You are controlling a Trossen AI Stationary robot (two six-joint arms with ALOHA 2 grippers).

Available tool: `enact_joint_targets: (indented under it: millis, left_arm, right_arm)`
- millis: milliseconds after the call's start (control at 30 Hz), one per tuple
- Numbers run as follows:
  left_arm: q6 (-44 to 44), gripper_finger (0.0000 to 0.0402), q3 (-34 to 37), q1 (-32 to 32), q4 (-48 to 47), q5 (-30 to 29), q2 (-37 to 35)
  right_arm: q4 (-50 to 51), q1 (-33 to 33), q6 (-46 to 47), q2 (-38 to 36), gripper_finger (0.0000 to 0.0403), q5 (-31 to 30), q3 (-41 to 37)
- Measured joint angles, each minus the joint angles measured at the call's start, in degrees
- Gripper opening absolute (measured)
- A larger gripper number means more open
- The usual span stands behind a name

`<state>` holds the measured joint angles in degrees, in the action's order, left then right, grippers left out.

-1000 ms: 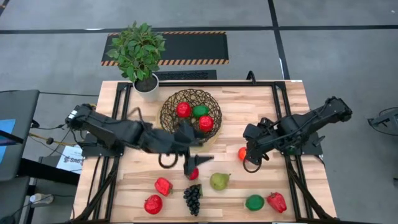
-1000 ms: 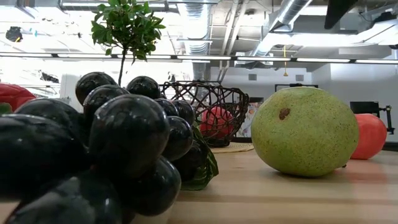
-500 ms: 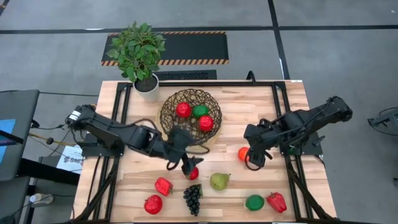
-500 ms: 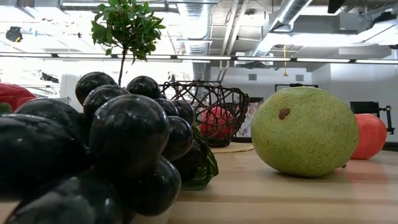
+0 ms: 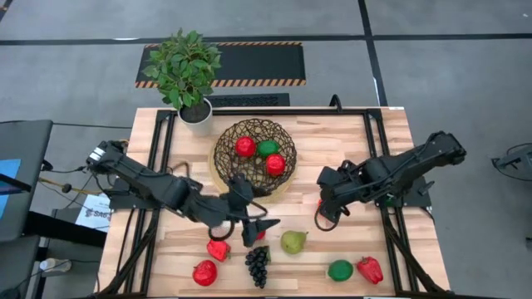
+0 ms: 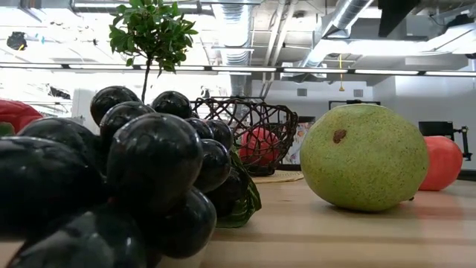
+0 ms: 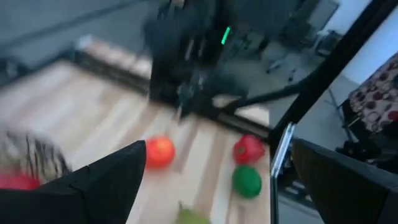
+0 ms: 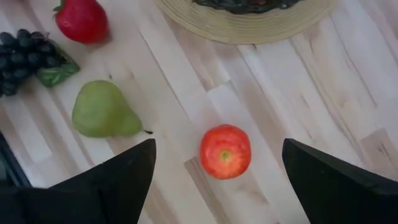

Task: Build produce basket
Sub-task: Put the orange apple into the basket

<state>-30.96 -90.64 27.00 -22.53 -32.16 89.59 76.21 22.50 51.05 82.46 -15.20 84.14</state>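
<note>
The left wrist view is motion-blurred, and the left gripper (image 5: pixel 253 231) hides most of a red fruit (image 5: pixel 261 235).

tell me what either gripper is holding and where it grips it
Nothing is held. The left gripper and the right gripper are both open and empty.

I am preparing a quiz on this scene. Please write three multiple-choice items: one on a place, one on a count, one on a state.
1. Where does the potted plant stand?
A. at a far corner of the table
B. inside the basket
C. beside the grapes

2. How many pieces lie in the basket?
A. one
B. three
C. six

3. How is the right gripper?
A. shut on the pear
B. shut and empty
C. open above an orange-red fruit

Answers: 1 A, the high view shows it there. 2 B, two red and one green. 3 C, the right wrist view shows spread fingers.
</note>
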Motion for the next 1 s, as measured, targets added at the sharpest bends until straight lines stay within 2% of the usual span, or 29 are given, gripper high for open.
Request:
enact_joint_targets:
  millis: [167, 333, 433, 567, 667, 800, 1000]
  left_arm:
    - [7.0, 0.0387, -5.45, -0.42, -4.99, -0.17, -0.23]
    - [8.67, 0.0387, -11.17, -0.39, -13.26, 0.4, -0.74]
    - [9.84, 0.0387, -13.79, 0.06, -17.75, -2.46, -1.04]
    - [12.66, 0.0387, -13.11, 0.33, -17.7, -5.55, -0.5]
    - [12.92, 0.0387, -11.65, -0.9, -17.9, -4.89, -0.41]
    - [12.0, 0.0387, -11.34, -2.54, -20.73, -4.32, -0.37]
    - [12.98, 0.0387, -11.36, -2.73, -18.39, -4.2, -0.41]
  right_arm:
    - [0.04, 0.61, 1.67, 4.77, 0.0368, -0.75, -0.02]
    - [-0.38, 1.18, 3.95, 8.91, 0.0368, 3.91, -0.07]
    - [-0.21, 2.09, 5.75, 10.0, 0.0368, 4.94, -0.07]
    - [-0.4, 3.47, 6.8, 10.66, 0.0368, 4.24, -0.07]
    - [-0.14, 4.6, 7.25, 10.64, 0.0368, 0.78, -0.07]
    - [-0.16, 5.61, 10.57, 9.71, 0.0368, 1.15, -0.03]
    - [-0.26, 7.26, 11.07, 8.83, 0.0368, -1.36, -1.64]
